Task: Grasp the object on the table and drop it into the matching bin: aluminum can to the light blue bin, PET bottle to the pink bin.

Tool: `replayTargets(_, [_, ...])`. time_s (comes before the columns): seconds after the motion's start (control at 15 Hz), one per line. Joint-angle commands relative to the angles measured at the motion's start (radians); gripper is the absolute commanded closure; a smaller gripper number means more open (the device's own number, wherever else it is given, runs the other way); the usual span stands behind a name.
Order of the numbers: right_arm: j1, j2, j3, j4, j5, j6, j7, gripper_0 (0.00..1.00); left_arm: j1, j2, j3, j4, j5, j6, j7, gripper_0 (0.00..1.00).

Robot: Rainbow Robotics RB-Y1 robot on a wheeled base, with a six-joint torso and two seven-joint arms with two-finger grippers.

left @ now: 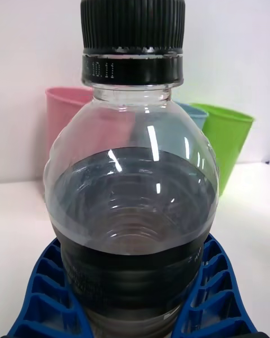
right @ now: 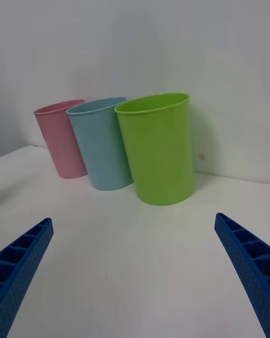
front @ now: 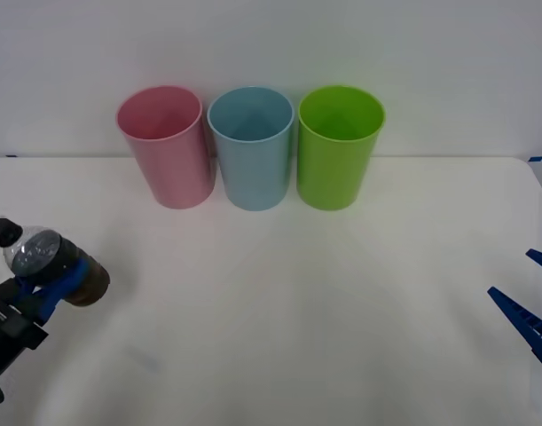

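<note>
Surface: plain white tabletop (front: 279, 302), bare across its middle; blank pale wall behind.
Left tool (front: 51, 282): at the near left edge of the front view, blue ribbed fingers (left: 39, 293) clamped around the dark lower body of the PET bottle (front: 49, 263).
PET bottle: carried in the left tool, tilted with black cap (front: 3, 232) pointing left and away; held well above the tabletop.
Left wrist view: bottle (left: 132, 203) close up, clear shoulder, dark contents below, ribbed cap (left: 133, 17) on top; bins partly hidden behind it.
Right tool (front: 535, 297): near right edge, fingers (right: 247, 265) spread wide apart, nothing between them.
Right wrist view: open white surface ahead, then lime green bin (right: 160, 146) nearest, light blue bin (right: 104, 143), pink bin (right: 62, 138) farthest.
Far row: pink bin (front: 168, 146), light blue bin (front: 251, 146), lime green bin (front: 337, 146), upright, just beside one another near the tabletop's far edge.
Open room: wide bare stretch between tools and bins.
</note>
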Motion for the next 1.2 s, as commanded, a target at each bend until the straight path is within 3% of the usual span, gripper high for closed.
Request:
replayTargets(0.07, [0.000, 0.000, 0.000, 0.000, 0.000, 0.000, 0.000, 0.00, -0.009, 0.001, -0.001, -0.106, -0.021, 0.058, 0.128, 1.00])
replayTargets(0.4, [0.000, 0.000, 0.000, 0.000, 0.000, 0.000, 0.000, 0.00, -0.058, 0.001, 0.043, -0.244, -0.104, 0.107, 0.379, 1.00])
replayTargets(0.73, [0.000, 0.000, 0.000, 0.000, 0.000, 0.000, 0.000, 0.00, -0.157, 0.004, 0.039, -0.296, -0.204, 0.216, 0.530, 1.00])
replayTargets(1.2, [0.000, 0.000, 0.000, 0.000, 0.000, 0.000, 0.000, 0.00, -0.372, 0.004, -0.027, -0.247, -0.474, 0.348, 0.694, 1.00])
